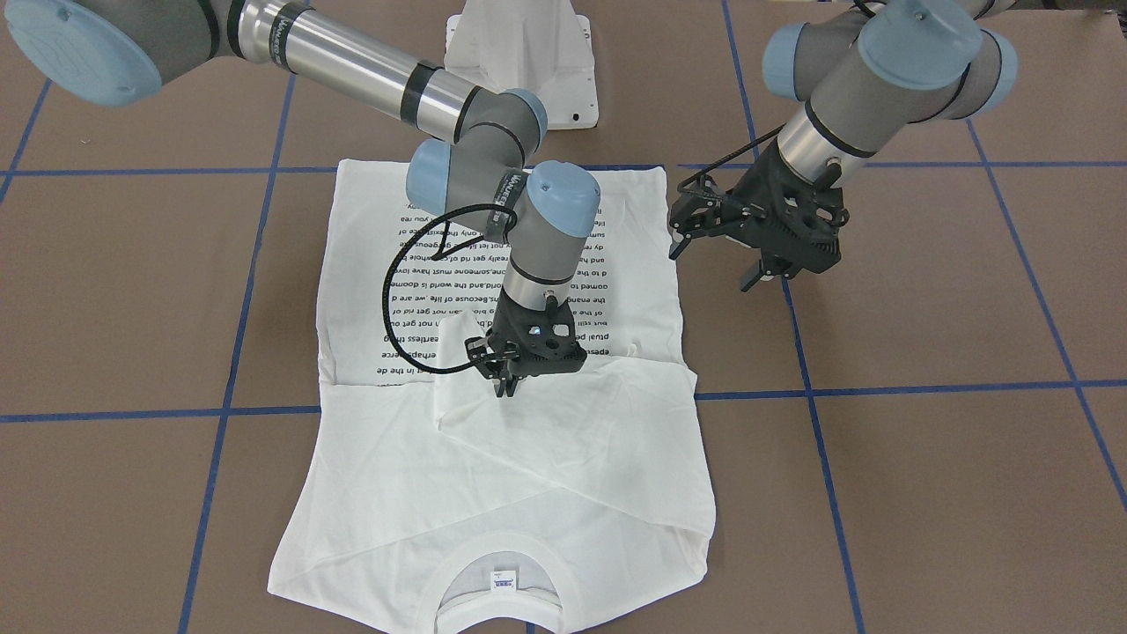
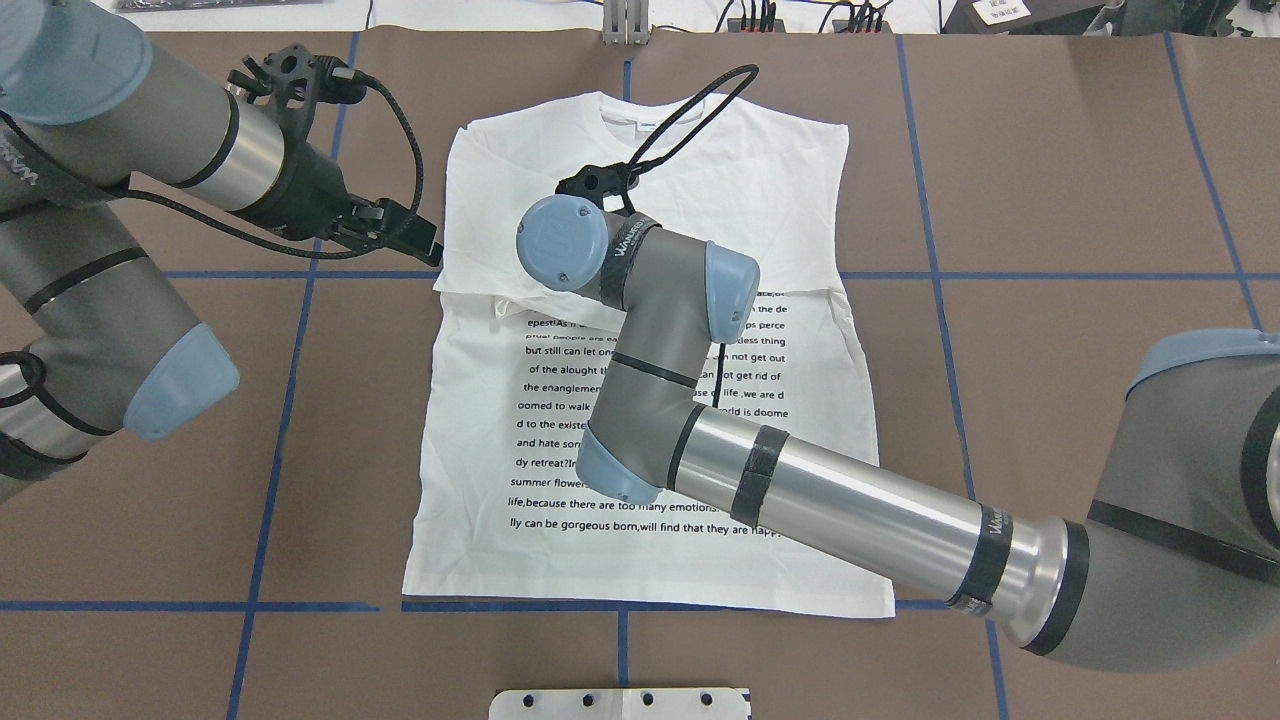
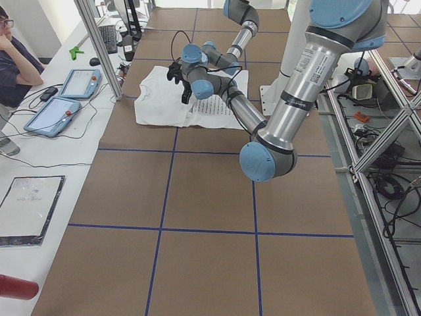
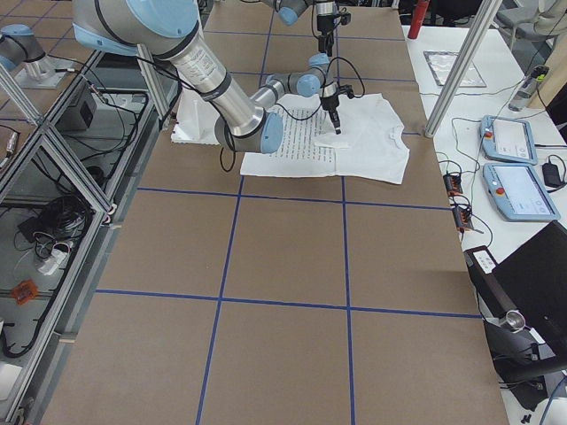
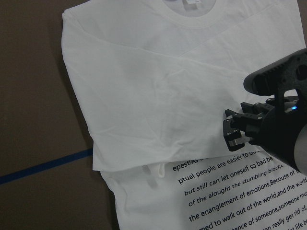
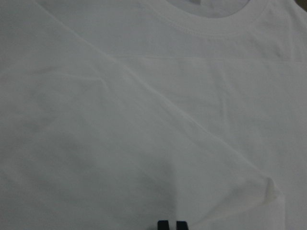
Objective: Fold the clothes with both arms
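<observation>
**As the T-shirt (image 2: 560, 560) lies flat mid-table: item and grippers**

T-shirt: print up, collar at 12 o'clock in the overhead view, sleeves folded across the chest. Right gripper (image 1: 504, 385): fingers pressed together, empty, above the folded sleeve. Left gripper (image 1: 768, 275): jaws apart, empty, at the T-shirt's 9 o'clock.

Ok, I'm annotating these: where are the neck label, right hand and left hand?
neck label (image 1: 503, 583): front-facing view, label's middle.
right hand (image 1: 505, 387): front-facing view, between its fingertips.
left hand (image 1: 765, 276): front-facing view, between its fingertips.
</observation>
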Available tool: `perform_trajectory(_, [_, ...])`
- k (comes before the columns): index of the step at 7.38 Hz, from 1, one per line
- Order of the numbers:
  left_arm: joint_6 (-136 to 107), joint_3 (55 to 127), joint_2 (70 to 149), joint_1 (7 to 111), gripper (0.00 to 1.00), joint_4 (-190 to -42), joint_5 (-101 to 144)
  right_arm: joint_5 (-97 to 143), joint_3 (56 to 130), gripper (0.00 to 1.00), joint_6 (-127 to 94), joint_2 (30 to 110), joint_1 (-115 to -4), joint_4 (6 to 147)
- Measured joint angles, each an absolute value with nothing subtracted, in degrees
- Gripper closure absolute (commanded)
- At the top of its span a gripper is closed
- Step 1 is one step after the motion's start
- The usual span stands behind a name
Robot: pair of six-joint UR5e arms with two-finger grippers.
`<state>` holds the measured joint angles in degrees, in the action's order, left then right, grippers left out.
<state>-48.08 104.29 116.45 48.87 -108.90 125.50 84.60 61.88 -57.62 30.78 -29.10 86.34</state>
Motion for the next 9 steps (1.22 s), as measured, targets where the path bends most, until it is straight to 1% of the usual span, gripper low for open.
perform_trajectory(3, [-48.27,104.62,116.46,48.87,0.0,-108.9,125.58,84.62,64.03,1.0,-57.62,31.2,-29.19,89.14])
perform_trajectory(4, [-48.31,104.65,116.46,48.87,0.0,-108.9,125.57,84.58,65.9,1.0,-57.36,31.99,-29.43,90.9])
perform_trajectory(6, [-48.2,104.57,116.41,48.87,0.0,-108.9,125.52,84.56,71.54,1.0,-55.95,36.66,-30.74,92.99])
perform_trajectory(9, [-48.08,104.35,116.37,48.87,0.0,-108.9,125.51,84.55,76.68,1.0,-52.5,42.74,-32.85,93.41])
